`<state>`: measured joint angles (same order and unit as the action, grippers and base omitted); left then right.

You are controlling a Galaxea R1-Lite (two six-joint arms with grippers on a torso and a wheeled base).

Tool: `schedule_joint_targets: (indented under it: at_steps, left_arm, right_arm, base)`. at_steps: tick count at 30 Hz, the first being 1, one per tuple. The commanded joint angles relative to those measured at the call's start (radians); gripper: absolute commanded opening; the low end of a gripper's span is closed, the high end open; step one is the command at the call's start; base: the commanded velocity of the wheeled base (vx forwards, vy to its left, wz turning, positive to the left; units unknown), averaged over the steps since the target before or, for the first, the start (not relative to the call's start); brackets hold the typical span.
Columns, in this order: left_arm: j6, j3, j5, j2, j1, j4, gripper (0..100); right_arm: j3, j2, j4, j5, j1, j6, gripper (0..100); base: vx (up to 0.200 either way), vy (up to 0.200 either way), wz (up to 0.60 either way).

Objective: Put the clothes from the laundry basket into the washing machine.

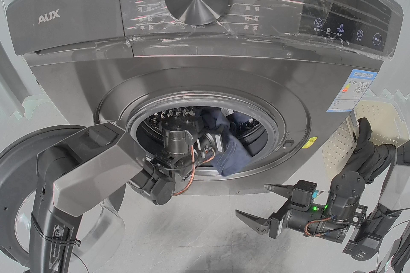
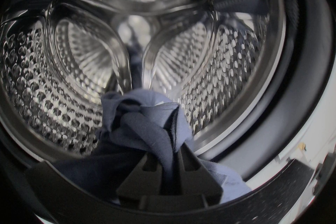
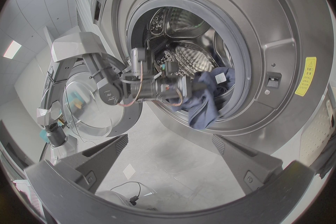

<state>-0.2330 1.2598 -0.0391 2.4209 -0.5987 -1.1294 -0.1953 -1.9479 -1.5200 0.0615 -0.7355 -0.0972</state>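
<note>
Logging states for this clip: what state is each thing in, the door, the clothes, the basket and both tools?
Round grey washing machine door: swung open.
Navy blue cloth garment: partly in the perforated steel drum, hanging over its rim.
Left tool: shut on the garment.
Right tool: open, empty.
Cream perforated plastic laundry basket: dark clothes draped over its edge.

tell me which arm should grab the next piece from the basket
Probably right: the right gripper is open and empty near the laundry basket, where a black garment hangs over the rim. The left gripper is shut on the navy garment at the drum mouth.
</note>
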Motion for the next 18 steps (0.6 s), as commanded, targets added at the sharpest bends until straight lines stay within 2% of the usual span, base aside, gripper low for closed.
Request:
schedule_joint_targets:
  at_steps: [1,11,15,18]
  left_arm:
    - [-0.040,0.119,-0.036,0.020,0.002,-0.021,0]
    - [-0.031,0.251,-0.102,0.104,0.019,-0.067,0]
    - [0.018,0.291,-0.105,0.132,0.037,-0.072,0]
    - [0.034,0.380,-0.142,0.173,0.050,-0.092,0]
  right_arm:
    - [-0.004,-0.013,-0.002,-0.002,-0.010,-0.007,100]
    - [-0.009,-0.013,-0.002,-0.002,-0.010,-0.009,100]
    - [-0.012,-0.013,-0.002,-0.002,-0.010,-0.007,100]
    - [-0.015,-0.013,-0.002,-0.002,-0.010,-0.009,100]
  base:
    - [0.000,0.000,0.00]
    - [0.000,0.000,0.00]
    - [0.000,0.000,0.00]
    - [0.000,0.000,0.00]
